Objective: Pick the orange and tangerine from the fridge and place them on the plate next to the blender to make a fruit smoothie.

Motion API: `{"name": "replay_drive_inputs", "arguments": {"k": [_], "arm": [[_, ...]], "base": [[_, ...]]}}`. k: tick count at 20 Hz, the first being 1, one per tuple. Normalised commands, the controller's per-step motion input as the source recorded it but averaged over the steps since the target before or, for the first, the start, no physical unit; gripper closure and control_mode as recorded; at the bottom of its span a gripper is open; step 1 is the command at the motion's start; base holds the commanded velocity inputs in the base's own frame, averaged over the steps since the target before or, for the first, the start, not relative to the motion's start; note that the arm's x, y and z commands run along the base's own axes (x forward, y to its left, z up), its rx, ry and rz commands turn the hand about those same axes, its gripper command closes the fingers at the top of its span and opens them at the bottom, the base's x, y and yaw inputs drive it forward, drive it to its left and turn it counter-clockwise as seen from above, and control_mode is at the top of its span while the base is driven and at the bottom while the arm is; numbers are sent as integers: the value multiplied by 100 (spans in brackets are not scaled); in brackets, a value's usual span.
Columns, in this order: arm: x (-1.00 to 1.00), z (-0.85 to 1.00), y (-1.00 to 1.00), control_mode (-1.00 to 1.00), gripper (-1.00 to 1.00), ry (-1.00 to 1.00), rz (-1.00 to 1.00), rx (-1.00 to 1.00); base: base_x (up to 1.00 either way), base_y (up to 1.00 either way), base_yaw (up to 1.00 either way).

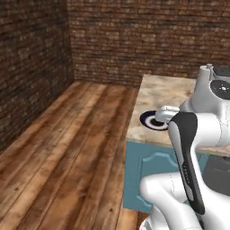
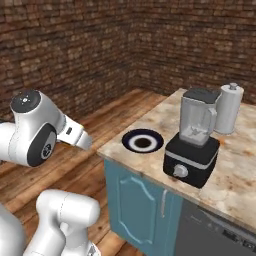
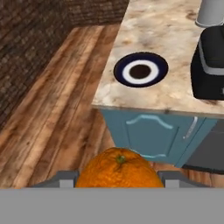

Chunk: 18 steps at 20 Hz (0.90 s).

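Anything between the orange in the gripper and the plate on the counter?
No. In the hand view, the orange held in the gripper has only wood floor, the blue cabinet front and bare counter before the plate.

The left base view looks forward over the arm at the surface (image 1: 157, 92) end and plate (image 1: 152, 119). The right base view faces the same corner from its other side, nearer the blender (image 2: 192, 137). The hand view looks down on both from the floor side.

Orange (image 3: 120, 169) between fingers (image 3: 65, 178), plate (image 3: 141, 70) on counter (image 3: 170, 39)
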Motion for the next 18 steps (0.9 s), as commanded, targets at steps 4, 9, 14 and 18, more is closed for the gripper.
{"name": "replay_drive_inputs", "arguments": {"k": [4,9,14,18], "arm": [[0,0,0,100,100,0,0,0],[0,0,0,100,100,0,0,0],[10,0,3,-100,100,0,-2,0],[38,-13,1,-100,100,13,-2,-1]], "base": [[25,30,-78],[93,51,-48],[54,25,-17],[0,0,0]]}}
